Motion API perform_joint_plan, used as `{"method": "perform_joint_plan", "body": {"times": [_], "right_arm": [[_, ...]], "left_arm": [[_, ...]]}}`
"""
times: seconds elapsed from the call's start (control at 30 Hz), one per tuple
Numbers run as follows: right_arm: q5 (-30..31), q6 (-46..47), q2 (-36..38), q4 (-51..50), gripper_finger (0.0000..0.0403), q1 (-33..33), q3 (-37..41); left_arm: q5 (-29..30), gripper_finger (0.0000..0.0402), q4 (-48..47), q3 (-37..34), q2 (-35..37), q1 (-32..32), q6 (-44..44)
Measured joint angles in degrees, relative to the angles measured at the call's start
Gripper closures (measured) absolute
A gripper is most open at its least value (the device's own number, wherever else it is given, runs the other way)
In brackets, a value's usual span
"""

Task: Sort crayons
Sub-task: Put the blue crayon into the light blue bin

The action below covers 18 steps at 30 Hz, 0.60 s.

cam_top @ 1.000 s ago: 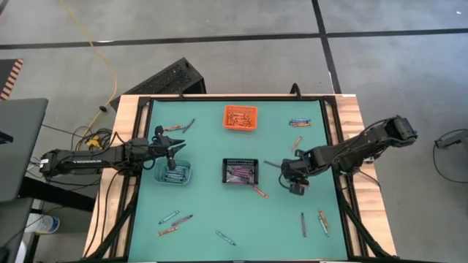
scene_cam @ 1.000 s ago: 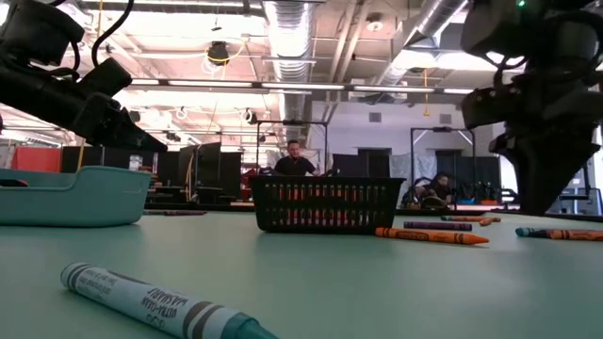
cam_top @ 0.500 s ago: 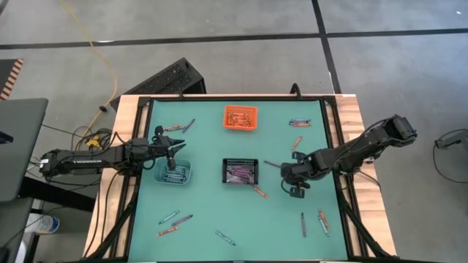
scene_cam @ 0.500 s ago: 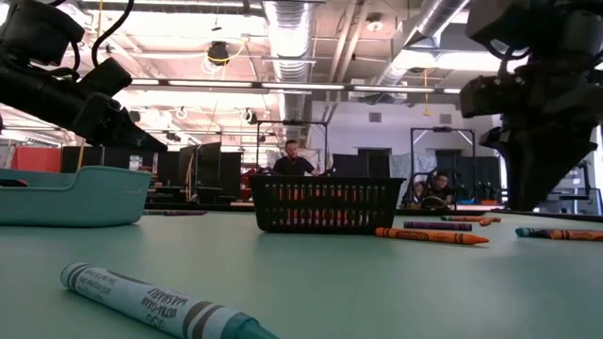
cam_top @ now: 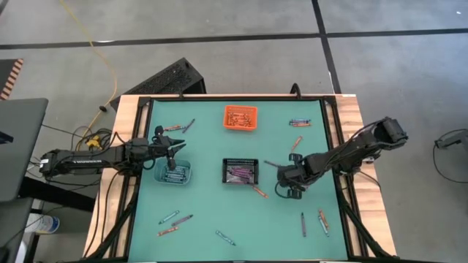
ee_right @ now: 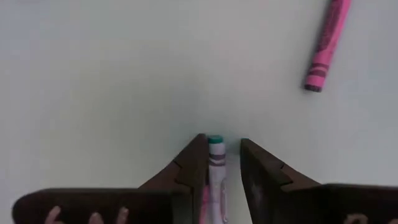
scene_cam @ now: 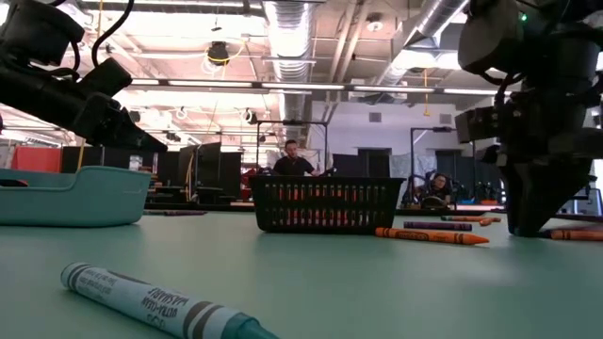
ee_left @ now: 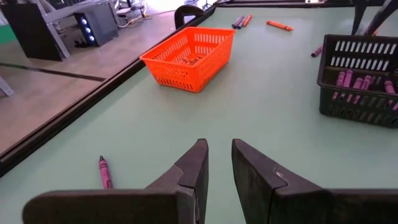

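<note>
**Right gripper low over the mat with a crayon between its fingers**

Right gripper (cam_top: 290,191): down near the green table mat (cam_top: 205,212), right of the black mesh rectangular bin (cam_top: 240,172). Wrist view shows its two dark fingers (ee_right: 189,165) set a narrow gap apart, with a thin paper-wrapped crayon with a teal tip (ee_right: 216,163) lying in that gap. The fingers are still open around the stick, with a clear gap between it and the right-hand finger; it is not gripped yet. A loose pink-purple crayon (ee_right: 326,45) lies on the mat apart from the fingertips.

Left gripper (cam_top: 174,150): hangs over the far edge of the pale teal plastic bin (cam_top: 172,173), at the mat's left side. Fingers (ee_left: 193,171) slightly parted, nothing between them. In its wrist view a small purple crayon (ee_left: 104,172) lies on the mat near the table's border.

Crayons: purple sticks fill the black bin; orange ones sit in the orange mesh bin (cam_top: 240,117) at the far middle. An orange crayon (cam_top: 259,191) lies just beside the black bin's near right corner. Loose sticks are scattered at the near left (cam_top: 175,219), the near right (cam_top: 321,221) and the far right (cam_top: 299,122). A grey-wrapped crayon with a teal tip (scene_cam: 165,303) lies closest to the low camera.
</note>
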<state>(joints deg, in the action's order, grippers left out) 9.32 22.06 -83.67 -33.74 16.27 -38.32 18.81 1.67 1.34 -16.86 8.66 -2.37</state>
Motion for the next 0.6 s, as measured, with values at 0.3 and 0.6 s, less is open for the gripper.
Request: {"method": "perform_joint_plan", "body": {"times": [0.3,0.6], "right_arm": [[0.35,-0.04,-3.7,-0.09,0.0299,0.02,-0.3],[-0.58,-0.19,1.09,-0.57,0.0381,0.19,0.33]], "left_arm": [[-0.02,0.0341,0.0,0.0,-0.02,-0.01,0.0],[-0.02,0.0341,0.0,0.0,0.0,0.0,0.0]]}}
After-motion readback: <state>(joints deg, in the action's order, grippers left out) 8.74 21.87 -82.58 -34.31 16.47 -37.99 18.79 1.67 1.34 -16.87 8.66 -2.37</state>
